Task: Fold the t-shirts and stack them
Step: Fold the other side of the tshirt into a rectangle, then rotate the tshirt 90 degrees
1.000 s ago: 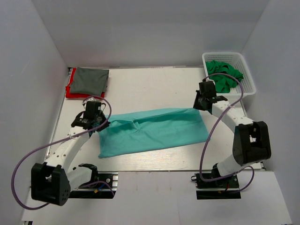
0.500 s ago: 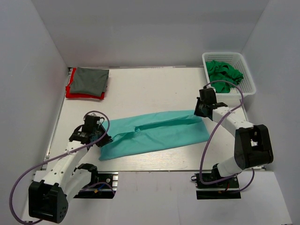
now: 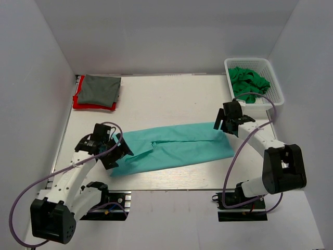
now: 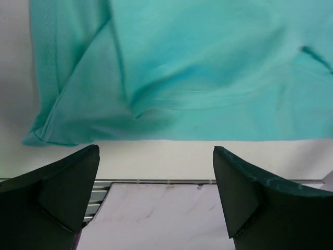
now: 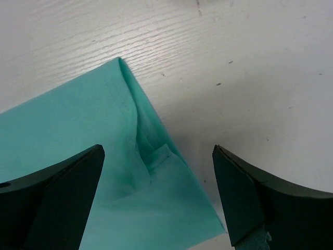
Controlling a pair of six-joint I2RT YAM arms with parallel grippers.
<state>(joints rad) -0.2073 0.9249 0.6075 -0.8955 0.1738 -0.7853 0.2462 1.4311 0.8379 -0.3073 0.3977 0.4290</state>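
Note:
A light teal t-shirt [image 3: 177, 148] lies flat as a long folded band across the middle of the table. My left gripper [image 3: 118, 152] stands open at its left end; in the left wrist view the jaws [image 4: 155, 152] hang just off the teal cloth [image 4: 208, 67], with nothing between them. My right gripper [image 3: 221, 126] is open over the band's far right corner [image 5: 140, 198], holding nothing. At the back left a folded dark grey t-shirt [image 3: 100, 88] rests on a red one [image 3: 83, 104]. Bright green t-shirts [image 3: 248, 80] sit crumpled in the basket.
The white lattice basket [image 3: 278, 92] stands at the back right corner, close behind the right arm. The table's near edge with its metal rail [image 4: 156, 182] runs just beyond the left fingers. White walls close in both sides and the back.
Both grippers have opened and let go of the teal shirt. They carried its far edge toward the near side, leaving a narrower folded band.

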